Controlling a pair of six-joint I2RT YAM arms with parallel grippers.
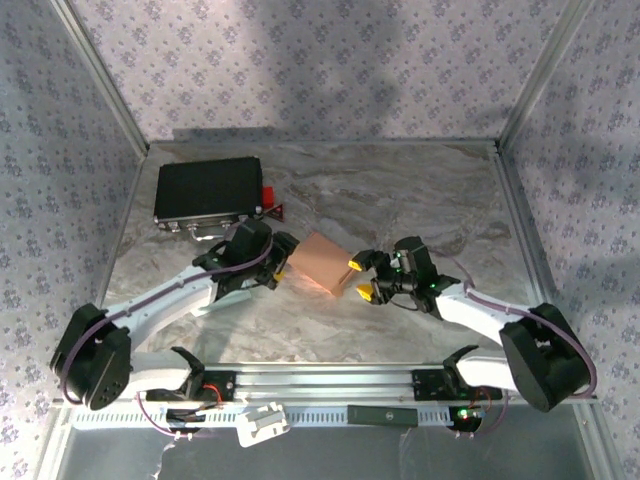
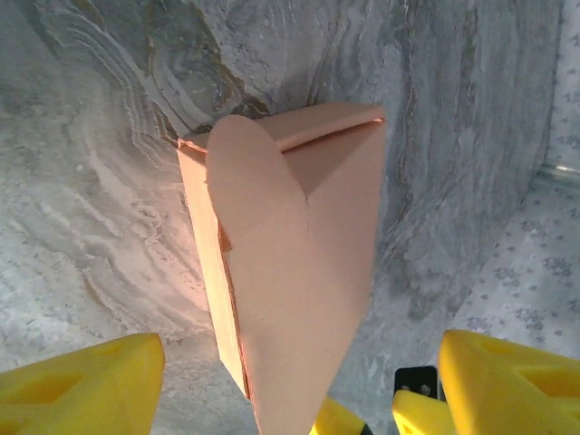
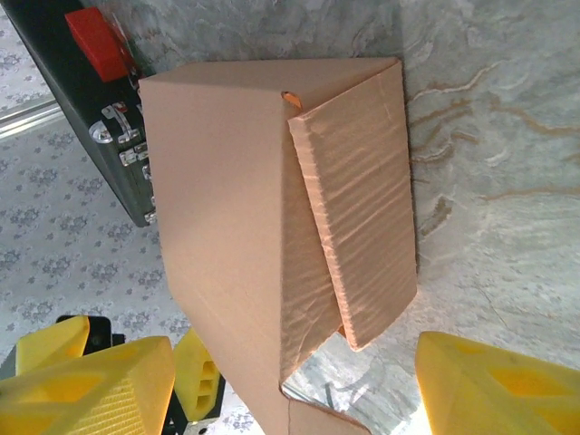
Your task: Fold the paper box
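Note:
The brown paper box [image 1: 322,262] lies on the marble table [image 1: 400,190] between my two arms. My left gripper [image 1: 283,262] is at its left end and stands open. Its yellow fingers [image 2: 82,385] straddle the box's near corner [image 2: 290,272] without touching it. A rounded flap lies folded over that end. My right gripper [image 1: 360,277] is at the box's right end, also open. Seen from the right wrist, the box [image 3: 227,208] reaches down between its fingers [image 3: 498,385]. One side flap [image 3: 362,199] stands slightly ajar, with a gap under it.
A black case [image 1: 208,190] with metal latches sits at the back left, a small red piece [image 1: 270,196] by its right end. Patterned walls and metal rails enclose the table. A white clip [image 1: 262,422] lies on the base rail.

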